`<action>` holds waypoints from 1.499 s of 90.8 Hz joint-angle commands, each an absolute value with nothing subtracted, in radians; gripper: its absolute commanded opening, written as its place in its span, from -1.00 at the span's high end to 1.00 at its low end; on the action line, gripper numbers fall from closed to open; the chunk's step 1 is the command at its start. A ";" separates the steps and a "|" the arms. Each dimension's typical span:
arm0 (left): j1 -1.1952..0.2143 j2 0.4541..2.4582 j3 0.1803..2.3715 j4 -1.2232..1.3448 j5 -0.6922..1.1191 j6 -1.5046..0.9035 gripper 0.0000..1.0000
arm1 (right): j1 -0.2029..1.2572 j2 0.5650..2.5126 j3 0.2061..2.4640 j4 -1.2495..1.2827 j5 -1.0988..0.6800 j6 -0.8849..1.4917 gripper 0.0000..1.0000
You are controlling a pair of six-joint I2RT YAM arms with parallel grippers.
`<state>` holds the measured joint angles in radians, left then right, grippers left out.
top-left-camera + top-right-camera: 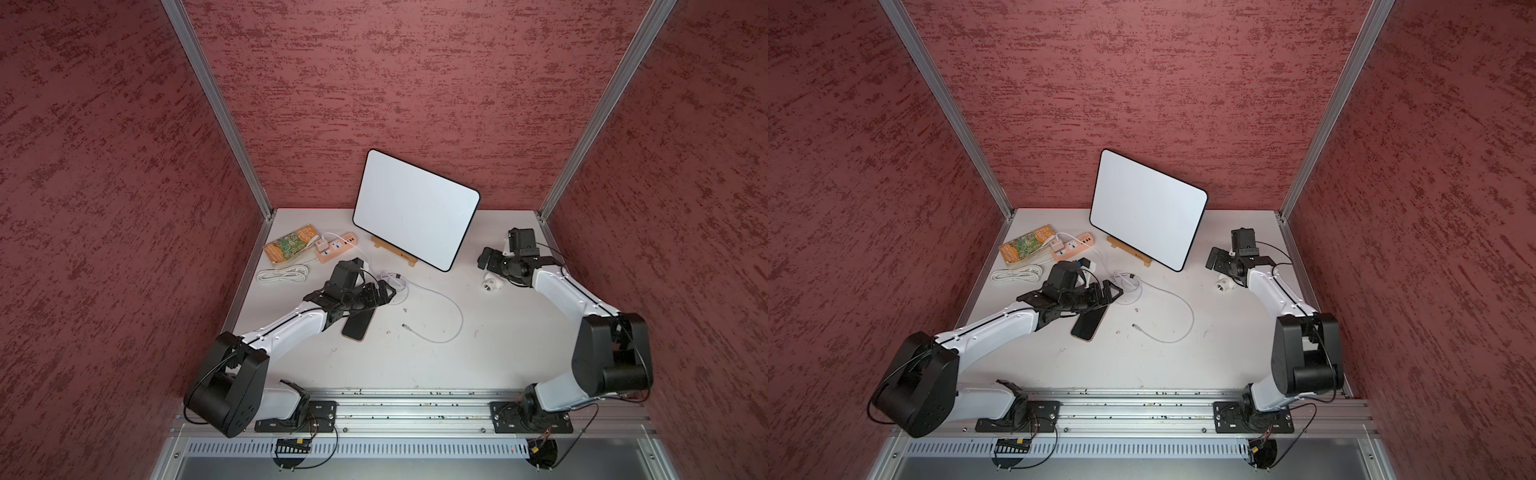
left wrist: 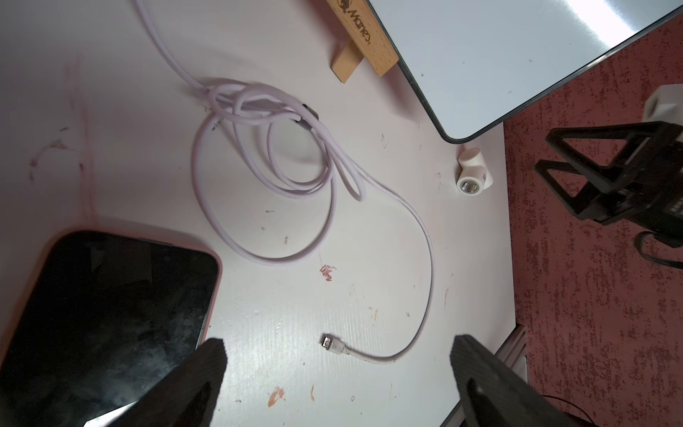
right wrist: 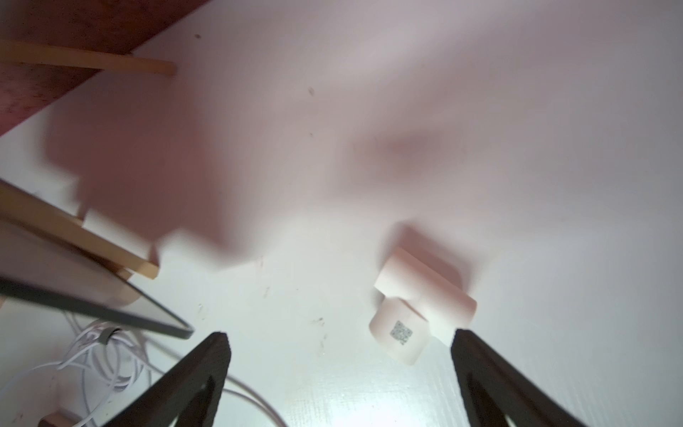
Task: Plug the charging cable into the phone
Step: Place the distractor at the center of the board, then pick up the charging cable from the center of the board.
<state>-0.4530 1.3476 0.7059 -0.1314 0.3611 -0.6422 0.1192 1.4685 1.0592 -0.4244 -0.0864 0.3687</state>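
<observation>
I am seeing nothing plugged in yet: the phone [image 1: 357,326] is lying flat toward the counter's [image 1: 415,374] left edge, the charging cable [image 2: 240,107] is resting loose, its plug [image 2: 327,340] near the phone but apart, and the left tool [image 2: 337,342] and right tool [image 3: 339,334] are both hanging released, grasping nothing

Left arm [image 1: 291,328], right arm [image 1: 561,291]: same build. Link shells are glossy white, dotted with small dark screws. Joint housings are matte black, the elbow housings [image 1: 226,386] large and rounded. Thin black cables [image 2: 639,249] loop between joints. Black base plates [image 1: 326,409] carry silver screws; red and black wiring hangs below them. Left pincer [image 2: 338,345], right pincer [image 3: 342,338]: black fingers [image 2: 207,369], open triangular frames, finely textured pads.
</observation>
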 commanded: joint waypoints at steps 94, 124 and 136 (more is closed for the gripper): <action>-0.345 1.099 0.614 -0.289 0.376 -0.667 -1.00 | 0.914 1.628 1.098 -0.629 -0.042 0.010 -0.56; -0.344 1.105 0.583 -0.205 0.434 -0.681 -1.00 | 0.931 1.714 1.107 -0.628 -0.003 0.005 -0.19; -0.345 1.113 0.582 -0.199 0.436 -0.678 -1.00 | 0.931 1.742 1.114 -0.629 0.003 0.004 -0.08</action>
